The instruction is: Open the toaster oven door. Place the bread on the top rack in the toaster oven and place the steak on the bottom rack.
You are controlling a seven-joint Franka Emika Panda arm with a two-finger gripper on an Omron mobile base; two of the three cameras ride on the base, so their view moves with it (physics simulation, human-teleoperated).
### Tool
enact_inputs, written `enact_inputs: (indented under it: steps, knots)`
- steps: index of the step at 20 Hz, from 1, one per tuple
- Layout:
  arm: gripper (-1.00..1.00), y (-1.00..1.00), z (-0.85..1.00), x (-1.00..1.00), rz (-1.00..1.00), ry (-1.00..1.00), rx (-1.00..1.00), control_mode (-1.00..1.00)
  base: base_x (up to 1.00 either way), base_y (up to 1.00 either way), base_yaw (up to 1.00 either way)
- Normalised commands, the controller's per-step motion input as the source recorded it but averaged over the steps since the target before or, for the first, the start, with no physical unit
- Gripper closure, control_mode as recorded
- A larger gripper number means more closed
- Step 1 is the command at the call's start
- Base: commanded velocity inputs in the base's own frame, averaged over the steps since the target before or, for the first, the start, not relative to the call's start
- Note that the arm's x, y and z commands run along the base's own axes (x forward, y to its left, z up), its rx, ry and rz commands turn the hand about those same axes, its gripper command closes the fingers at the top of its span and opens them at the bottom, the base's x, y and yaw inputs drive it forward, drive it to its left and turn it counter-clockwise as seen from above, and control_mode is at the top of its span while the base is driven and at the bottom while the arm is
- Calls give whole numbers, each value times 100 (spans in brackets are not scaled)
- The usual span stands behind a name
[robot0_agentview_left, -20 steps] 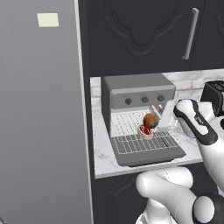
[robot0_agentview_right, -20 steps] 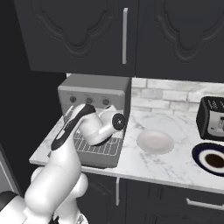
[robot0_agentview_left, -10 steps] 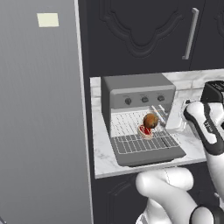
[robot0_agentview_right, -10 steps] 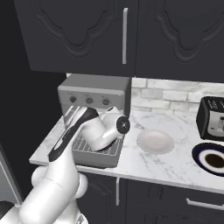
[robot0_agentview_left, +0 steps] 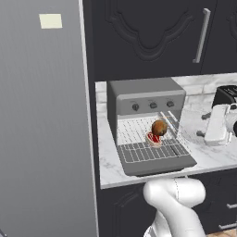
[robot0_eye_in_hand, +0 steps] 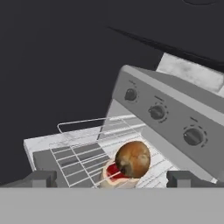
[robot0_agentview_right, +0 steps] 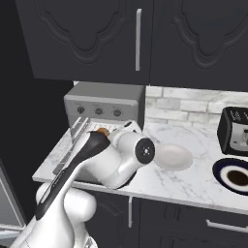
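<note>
Lying flat in the left base view, the toaster oven door leaves the bread and steak reachable on a pulled-out rack. Right base view: the arm hides the steak and most of the bread. Hand view: jaws stand wide, empty, just before the bread.

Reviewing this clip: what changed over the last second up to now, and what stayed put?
The arm has pulled back to the right, away from the toaster oven, so the gripper now sits off its right side. Its jaws are apart and hold nothing. The bread and the steak lie where they were, on the pulled-out rack over the lowered toaster oven door. The pale plate on the counter has not moved.
</note>
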Motion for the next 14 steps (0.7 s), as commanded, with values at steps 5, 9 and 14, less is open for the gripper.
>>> enact_inputs:
  steps: [5,9,14]
  knots:
    - [-100,-63,47,-63,-1,0,-6,-100,0,0,0]
    - [-100,-100,27,-48,0,0,-1,-100,0,0,0]
    - [-100,-100,16,-28,0,0,0,-100,0,0,0]
